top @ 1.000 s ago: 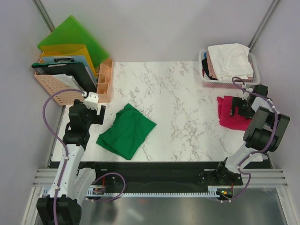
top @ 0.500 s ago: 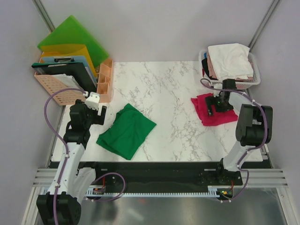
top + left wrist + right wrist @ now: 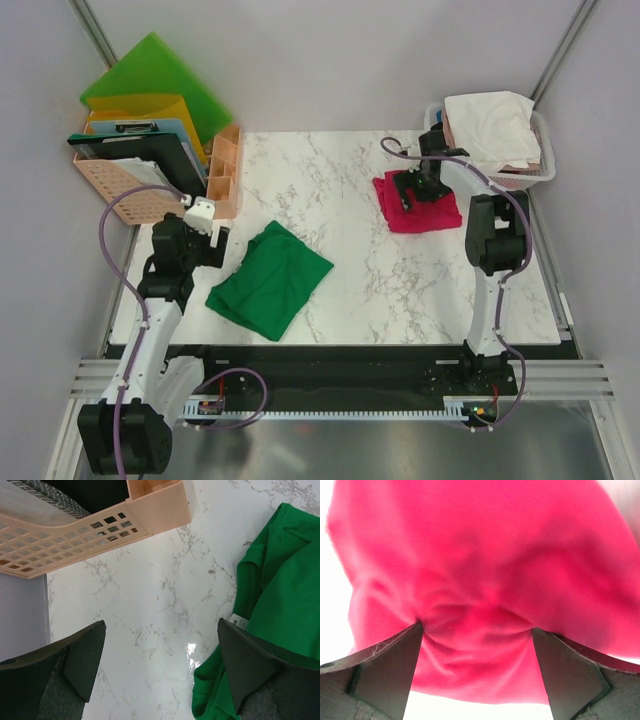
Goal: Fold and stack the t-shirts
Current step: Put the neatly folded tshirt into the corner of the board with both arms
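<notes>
Right wrist view: the right gripper (image 3: 476, 627) has its two dark fingers spread wide, tips pressed down into a magenta-red cotton t-shirt (image 3: 480, 540) whose cloth puckers into a ridge between them. From the top camera that shirt (image 3: 432, 215) lies folded at about 2 o'clock from the middle of the white grey-veined marble tabletop (image 3: 400, 285), under the outstretched right arm. Further out along the same 2 o'clock line, at the table's corner, stands a white mesh laundry basket (image 3: 500, 181) heaped with a white shirt (image 3: 490, 125) over pale pink cloth.

The left gripper (image 3: 160, 630) also stands wide apart, holding nothing, above bare marble. At its 3 o'clock lies a deep green short-sleeved t-shirt (image 3: 285, 590), loosely folded, a small white label at its edge; on the tabletop it (image 3: 270, 280) sits at 8 o'clock. At 10 o'clock a peach plastic desk organiser (image 3: 225, 170) stands at the table's edge, with a peach perforated tray (image 3: 110, 188), a black clipboard (image 3: 135, 152) and a lime-green plastic folder (image 3: 150, 75) beyond it. Plain grey walls (image 3: 330, 60) enclose the cell.
</notes>
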Tool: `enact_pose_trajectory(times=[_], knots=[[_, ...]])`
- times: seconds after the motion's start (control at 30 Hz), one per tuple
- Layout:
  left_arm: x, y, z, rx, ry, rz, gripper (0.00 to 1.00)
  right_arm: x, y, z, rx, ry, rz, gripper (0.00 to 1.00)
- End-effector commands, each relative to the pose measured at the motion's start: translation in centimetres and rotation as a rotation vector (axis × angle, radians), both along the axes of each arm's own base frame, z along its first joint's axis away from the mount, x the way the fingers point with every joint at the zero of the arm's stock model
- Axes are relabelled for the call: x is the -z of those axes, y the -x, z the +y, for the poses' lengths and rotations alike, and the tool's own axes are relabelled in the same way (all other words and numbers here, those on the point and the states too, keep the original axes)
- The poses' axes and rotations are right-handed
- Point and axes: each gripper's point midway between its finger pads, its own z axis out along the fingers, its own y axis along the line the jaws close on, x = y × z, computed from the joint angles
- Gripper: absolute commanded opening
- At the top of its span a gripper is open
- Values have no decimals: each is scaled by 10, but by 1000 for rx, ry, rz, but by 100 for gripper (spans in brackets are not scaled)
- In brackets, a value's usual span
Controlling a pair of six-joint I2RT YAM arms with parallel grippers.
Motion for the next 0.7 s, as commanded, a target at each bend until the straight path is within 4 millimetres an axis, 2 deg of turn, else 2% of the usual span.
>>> enact_pose_trajectory(times=[0.0, 0.1, 0.13, 0.2, 0.23, 0.3, 0.33, 0.37, 0.43, 0.47, 0.53, 0.57, 0.63, 0.67], knots=[[-9, -1, 1, -2, -3, -21, 100, 32, -12, 26, -21, -36, 61, 98], [-10, 1, 1, 2, -10, -32, 100, 30, -11, 41, -32, -67, 54, 98], [-9, 1, 1, 2, -11, -30, 100, 35, -1, 46, -46, -81, 75, 98], [-8, 1, 1, 4, -11, -24, 100, 28, 5, 59, -75, -85, 56, 98], [-6, 0, 1, 2, -7, -15, 100, 28, 19, 67, -97, -88, 68, 98], [-5, -2, 0, 5, -2, -9, 100, 27, 30, 74, -117, -95, 72, 98], [-6, -3, 0, 7, 1, -11, 100, 32, 43, 76, -126, -92, 99, 98], [-6, -3, 0, 7, 1, -12, 100, 24, 49, 84, -151, -99, 89, 98], [-6, -2, -1, 9, 0, -15, 100, 27, 70, 88, -176, -102, 119, 98], [-7, -1, -1, 9, 0, -20, 100, 19, 76, 94, -197, -112, 109, 98], [-6, 0, -1, 10, -3, -20, 100, 20, 95, 97, -215, -124, 136, 98], [-7, 0, -1, 10, -3, -24, 100, 10, 101, 103, -234, -142, 121, 98], [-6, 1, -1, 12, -3, -23, 100, 8, 113, 104, -245, -139, 126, 98], [-6, 0, -1, 14, -2, -21, 100, 1, 113, 108, -262, -137, 103, 98]])
